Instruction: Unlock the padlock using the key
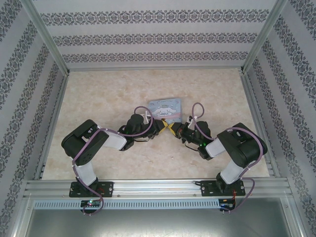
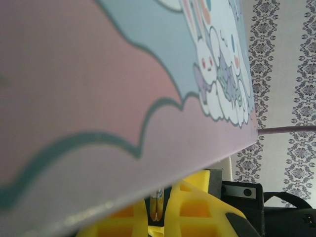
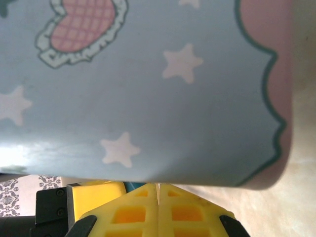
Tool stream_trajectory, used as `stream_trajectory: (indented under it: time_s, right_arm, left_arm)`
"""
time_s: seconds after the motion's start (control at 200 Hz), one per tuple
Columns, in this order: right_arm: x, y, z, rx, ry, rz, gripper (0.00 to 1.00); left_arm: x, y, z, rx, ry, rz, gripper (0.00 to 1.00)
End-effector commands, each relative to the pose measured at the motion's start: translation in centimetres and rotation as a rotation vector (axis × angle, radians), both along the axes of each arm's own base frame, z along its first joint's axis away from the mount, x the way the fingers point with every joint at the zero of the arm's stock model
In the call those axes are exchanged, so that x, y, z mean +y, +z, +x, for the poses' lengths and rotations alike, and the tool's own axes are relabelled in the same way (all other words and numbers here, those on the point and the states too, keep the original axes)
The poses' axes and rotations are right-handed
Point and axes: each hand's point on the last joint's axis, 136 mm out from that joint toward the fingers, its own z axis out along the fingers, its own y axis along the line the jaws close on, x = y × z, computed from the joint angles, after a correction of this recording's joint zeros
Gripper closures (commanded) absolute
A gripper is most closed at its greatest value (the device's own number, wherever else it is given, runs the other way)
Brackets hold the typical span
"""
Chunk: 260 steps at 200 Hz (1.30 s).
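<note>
Padlock (image 3: pixel 132 186) and key are too small to pick out from the top external view. There the left gripper (image 1: pixel 164 127) and right gripper (image 1: pixel 176 129) meet tip to tip at the middle of the table (image 1: pixel 98 98). A pale blue cartoon tin (image 1: pixel 167 107) lies flat just beyond them. Its printed face is up, and what it contains cannot be seen.

On the left wrist camera, the tin's face looms close above the yellow fingers (image 2: pixel 197 212). The jaws are closed on a thin brassy piece, which I take to be the padlock's shackle.

On the right wrist camera, the yellow fingers (image 3: pixel 190 212) are pressed together with no gap. I cannot tell whether the key sits between them. A sliver of teal, likely the padlock's body, peeks out just left of them, beside the other gripper's finger and under the tin's edge.

By my judgement the padlock is light, rigid and smooth, so it may twist in a pinch. It is best clamped across the flat sides of its body, leaving the keyhole and shackle free.
</note>
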Motion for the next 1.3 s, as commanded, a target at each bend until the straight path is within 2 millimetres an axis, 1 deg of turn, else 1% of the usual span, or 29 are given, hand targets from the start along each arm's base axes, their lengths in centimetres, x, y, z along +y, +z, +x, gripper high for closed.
stream_trajectory:
  time_s: [0.0, 0.12, 0.39, 0.565, 0.625, 0.954, 1.124, 1.294]
  right_arm:
    - [0.9, 2.7, 0.5, -0.097, 0.053, 0.062, 1.00]
    - [0.8, 3.0, 0.3, -0.104, 0.085, 0.081, 1.00]
    - [-0.4, 1.9, -1.3, -0.074, 0.099, 0.068, 1.00]
    - [-0.9, 1.3, -2.0, -0.057, 0.093, 0.057, 1.00]
    - [-0.8, 1.3, -2.1, -0.058, 0.095, 0.058, 1.00]
    - [-0.7, 2.4, -1.4, -0.072, 0.068, 0.078, 1.00]
    - [0.1, 2.9, -1.0, -0.077, 0.062, 0.088, 1.00]
    - [0.8, 2.8, -0.6, -0.075, 0.059, 0.091, 1.00]
  left_arm:
    - [-0.2, 1.1, 0.2, -0.001, -0.003, -0.070, 1.00]
    - [-0.1, 1.3, 0.3, 0.020, 0.013, -0.094, 1.00]
    - [0.3, 2.0, 0.4, 0.042, 0.042, -0.104, 1.00]
    - [0.7, 2.3, 0.1, 0.040, 0.052, -0.085, 1.00]
    - [0.8, 2.3, 0.1, 0.040, 0.053, -0.080, 1.00]
    - [0.8, 2.4, 0.2, 0.053, 0.060, -0.088, 1.00]
    - [0.8, 2.5, 0.2, 0.057, 0.065, -0.095, 1.00]
    - [0.7, 2.5, 0.3, 0.059, 0.068, -0.094, 1.00]
